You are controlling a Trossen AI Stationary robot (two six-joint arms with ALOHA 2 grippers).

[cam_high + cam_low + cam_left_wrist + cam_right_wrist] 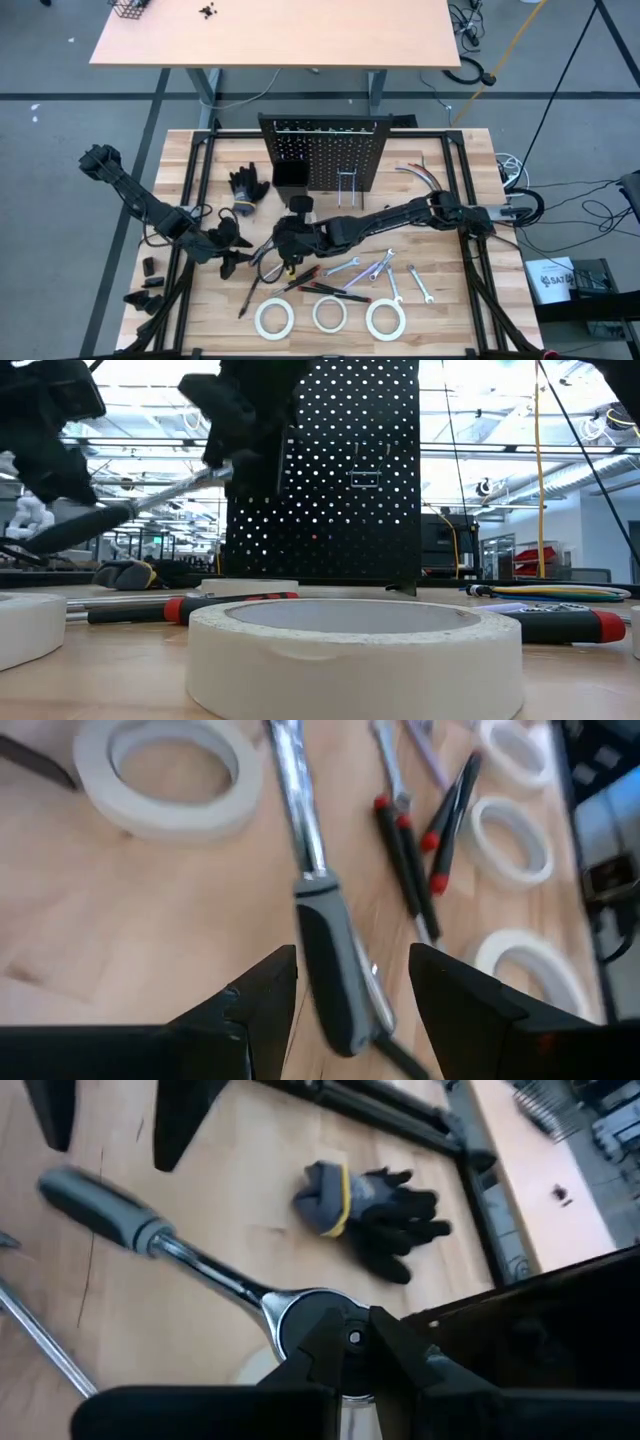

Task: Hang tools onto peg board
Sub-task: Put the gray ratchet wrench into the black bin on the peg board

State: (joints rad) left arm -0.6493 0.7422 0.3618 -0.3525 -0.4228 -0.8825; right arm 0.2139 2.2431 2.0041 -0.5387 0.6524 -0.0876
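The silver ratchet (200, 1265) with a grey handle (335, 970) hangs in the air above the table, sloping down from head to handle (80, 525). My right gripper (290, 245) is shut on its head. My left gripper (355, 990) is open, with one finger on each side of the handle's free end and no touch that I can see. Three white tape rolls (329, 314), the red-and-black screwdrivers (335, 290) and the wrenches (370, 268) lie flat on the table. The black peg board (320, 150) stands upright at the far side. My right gripper pinches the ratchet's round head (315, 1312) between its two fingers, reaching in from the table's right side. The ratchet is lifted clear of the table. It is tilted, with the head high (225, 472) and the handle lower, pointing toward the left gripper.
Black gloves (248, 190) lie left of the peg board, whose small black bin (290, 177) is near its foot. Curved grey hoses (420, 175) lie to its right. A black frame (195, 200) runs along the table's sides. A tape roll (355, 645) fills the foreground of the low view.
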